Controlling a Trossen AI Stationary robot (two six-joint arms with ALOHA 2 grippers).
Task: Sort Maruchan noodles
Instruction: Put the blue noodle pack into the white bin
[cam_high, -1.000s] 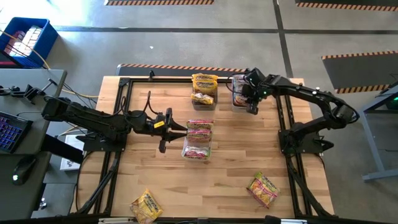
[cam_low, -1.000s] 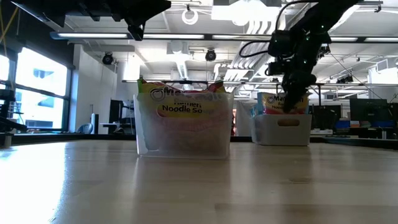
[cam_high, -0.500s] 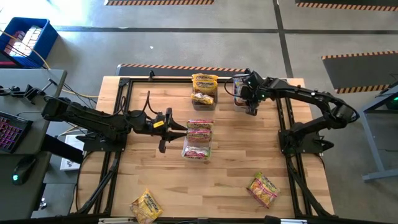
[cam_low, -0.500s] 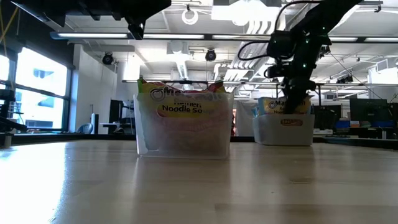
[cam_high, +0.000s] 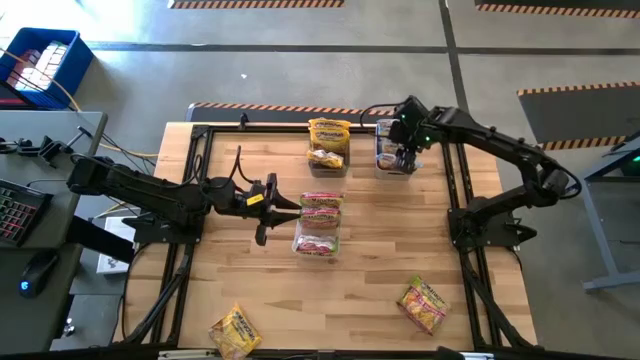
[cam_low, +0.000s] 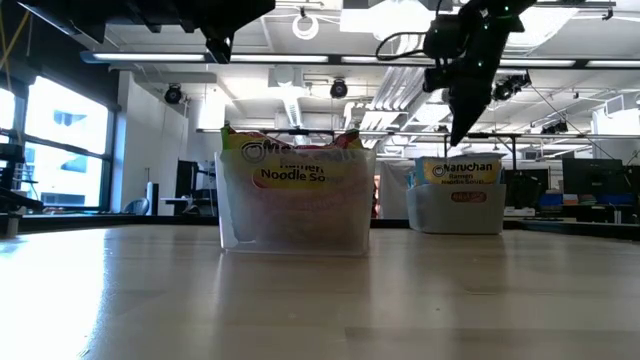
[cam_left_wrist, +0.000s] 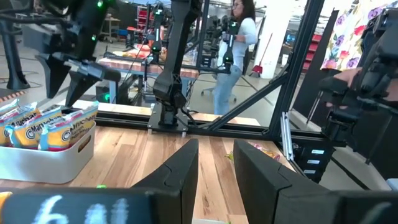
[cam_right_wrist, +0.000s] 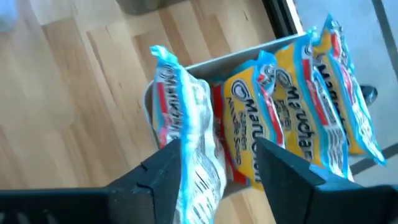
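Maruchan noodle packets stand on edge in three bins. One bin is mid-table (cam_high: 299, 238), one at the far middle (cam_high: 347, 152) and one at the far right (cam_low: 455, 212). My right gripper (cam_low: 455, 125) hangs open above the far right bin, clear of its packets. Below it stand a silvery-white packet (cam_right_wrist: 186, 137) and yellow ones (cam_right_wrist: 292, 118). My left gripper (cam_high: 290, 208) points level at the mid-table bin from the table's left, open, with nothing between its fingers (cam_left_wrist: 186, 168). A yellow packet (cam_high: 236, 331) and a red-and-green one (cam_high: 423, 305) lie flat near the front edge.
A black metal frame (cam_high: 200, 200) runs around the tabletop, with the arm bases on its left and right rails. Bare wood lies between the mid-table bin and the two loose packets. A person (cam_left_wrist: 239, 43) stands in the room beyond the table.
My right gripper has risen straight up out of the far right bin and now hangs clear above it. The packet it reached down to stays standing in the bin.
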